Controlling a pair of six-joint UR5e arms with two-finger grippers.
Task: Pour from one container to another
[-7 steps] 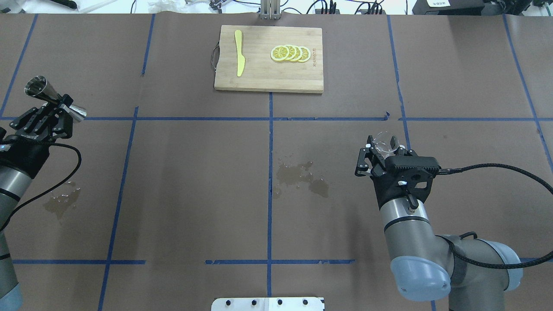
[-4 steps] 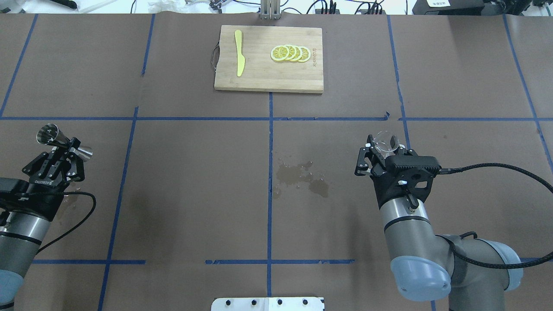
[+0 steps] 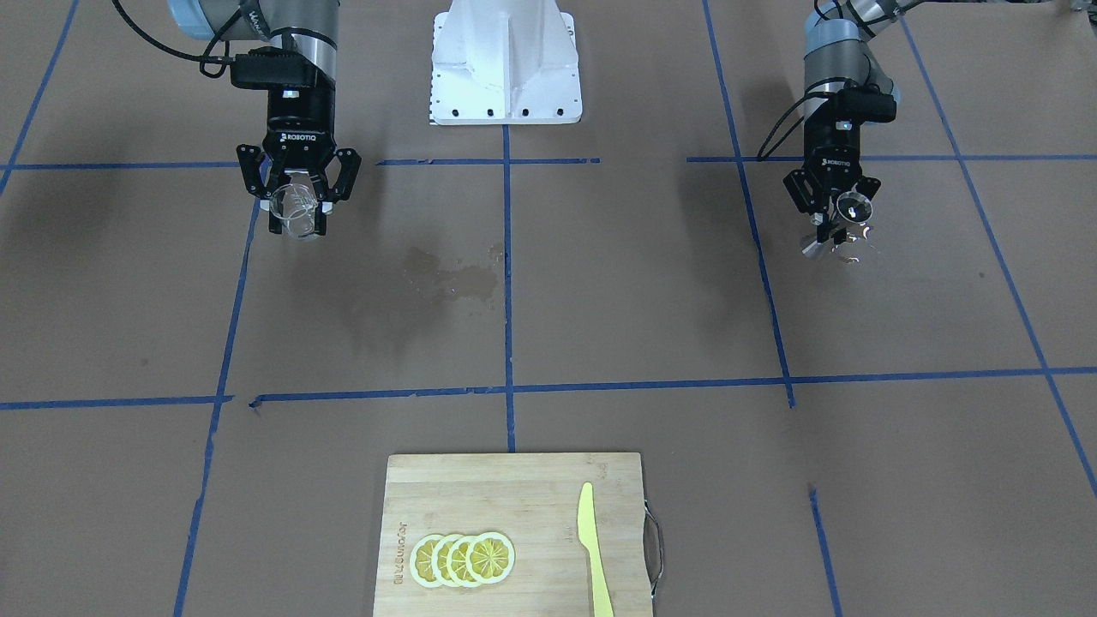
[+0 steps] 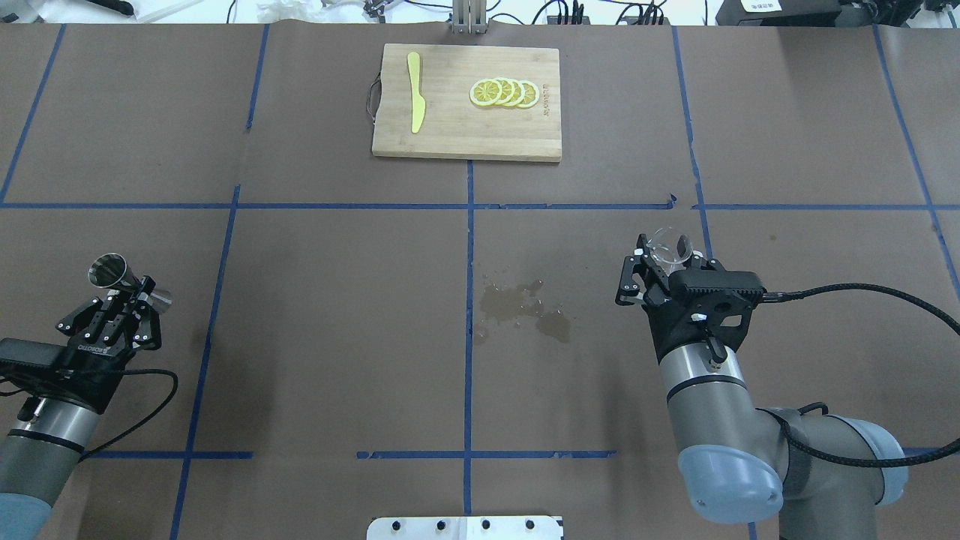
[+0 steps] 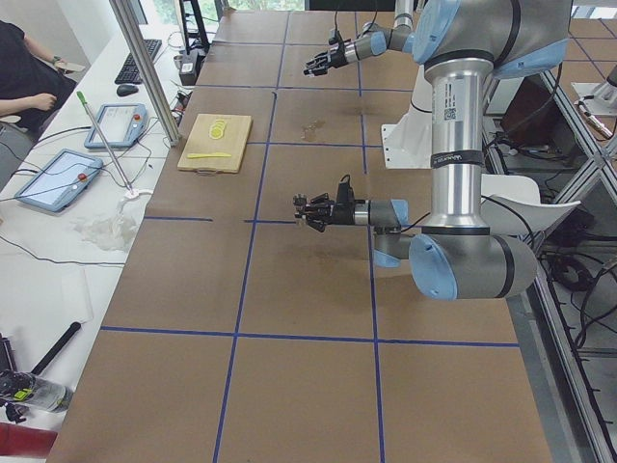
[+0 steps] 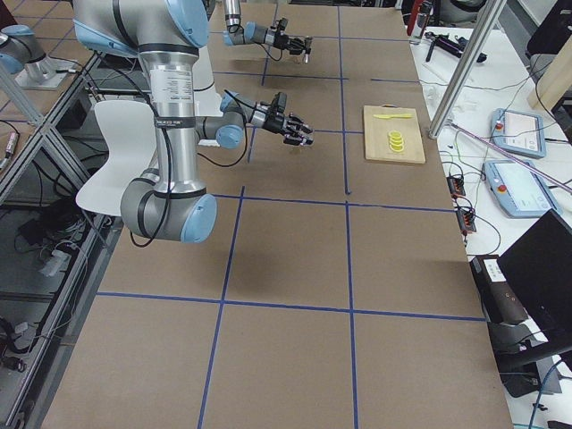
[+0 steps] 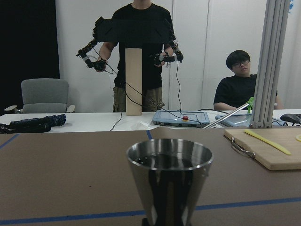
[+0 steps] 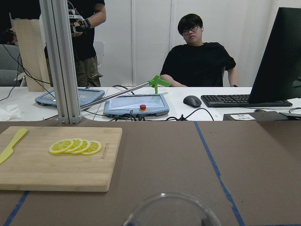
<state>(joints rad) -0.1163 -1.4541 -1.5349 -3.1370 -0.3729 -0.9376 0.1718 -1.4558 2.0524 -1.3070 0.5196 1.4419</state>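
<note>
My left gripper (image 4: 142, 291) is shut on the narrow waist of the grey steel jigger (image 4: 111, 271), held upright above the table's left side; its open cone shows at the lower middle of the left wrist view (image 7: 169, 175). The front-facing view shows the same jigger (image 3: 852, 206) in that gripper (image 3: 833, 224). My right gripper (image 4: 664, 246) is shut on the clear glass cup (image 4: 661, 241), held above the table's right half; the cup (image 3: 292, 206) sits between its fingers (image 3: 276, 214). Only the cup's rim (image 8: 171, 210) shows in the right wrist view. Both containers are far apart.
A wooden cutting board (image 4: 450, 135) at the far centre carries lemon slices (image 4: 504, 92) and a yellow knife (image 4: 415, 101). A wet stain (image 4: 521, 304) marks the paper near the middle. People (image 8: 200, 59) are beyond the far edge, by tablets and a keyboard.
My left arm has drawn back toward the robot's side, carrying the jigger from the far left to nearer. The right arm and the cup have stayed still.
</note>
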